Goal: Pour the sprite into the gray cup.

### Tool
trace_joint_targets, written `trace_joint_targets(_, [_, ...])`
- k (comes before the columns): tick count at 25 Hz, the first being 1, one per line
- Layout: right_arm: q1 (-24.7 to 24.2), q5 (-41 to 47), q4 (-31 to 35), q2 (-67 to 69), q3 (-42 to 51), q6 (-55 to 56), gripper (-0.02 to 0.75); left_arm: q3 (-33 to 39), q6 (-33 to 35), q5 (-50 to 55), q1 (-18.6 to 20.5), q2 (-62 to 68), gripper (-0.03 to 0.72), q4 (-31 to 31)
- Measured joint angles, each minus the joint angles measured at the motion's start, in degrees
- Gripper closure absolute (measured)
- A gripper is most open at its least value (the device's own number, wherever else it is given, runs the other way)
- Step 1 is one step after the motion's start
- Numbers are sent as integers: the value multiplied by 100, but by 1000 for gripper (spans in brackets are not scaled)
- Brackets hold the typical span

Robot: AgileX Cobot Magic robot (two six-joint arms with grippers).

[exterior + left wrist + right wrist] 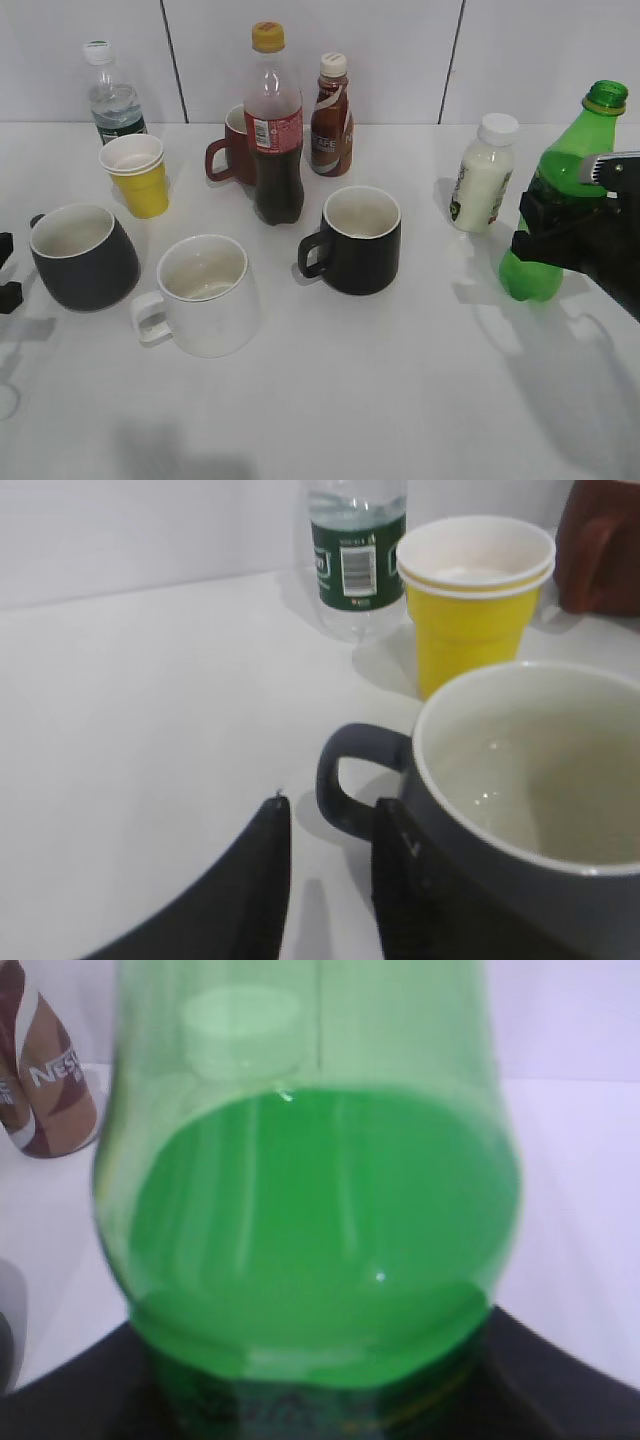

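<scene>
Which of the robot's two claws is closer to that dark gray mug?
Left. The left gripper sits right at the gray cup, by its handle. The right gripper is far across the table, around the sprite.

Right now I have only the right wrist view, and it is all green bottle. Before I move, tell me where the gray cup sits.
Observer: The gray cup sits at the far left of the table in the exterior view. The sprite is at the far right.
Operator: Name what stands between them.
Observer: The white mug and the black mug, with the cola bottle behind them.
Operator: Report the left gripper.
Observer: The left gripper is open and low over the table, with the cup's handle just ahead of the gap between its fingers.
</scene>
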Motion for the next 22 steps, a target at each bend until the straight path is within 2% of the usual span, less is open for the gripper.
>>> trace_joint_targets(2, [0, -33, -11, 0, 26, 0, 320, 0, 0, 21, 0, -40, 461, 0])
trace_joint_targets(5, [0, -49, -25, 0, 26, -32, 186, -1, -20, 65, 0, -78, 461, 0])
trace_joint_targets(7, [0, -171, -31, -44, 32, -83, 127, -1, -65, 77, 0, -197, 461, 0])
trace_joint_targets(10, [0, -213, -63, -317, 19, -231, 108, -6, -154, 119, 0, -492, 461, 0])
trace_joint_targets(13, [0, 140, -74, -893, -130, -361, 108, -115, -272, 517, 0, -1048, 461, 0])
trace_joint_targets(16, [0, 1026, -74, -1741, -525, -686, 108, -487, -375, 1815, -32, -1948, 457, 0])
trace_joint_targets(22, [0, 4133, -146, -3550, -1727, -836, 119, -1725, -1131, 5812, -248, -3877, 446, -45])
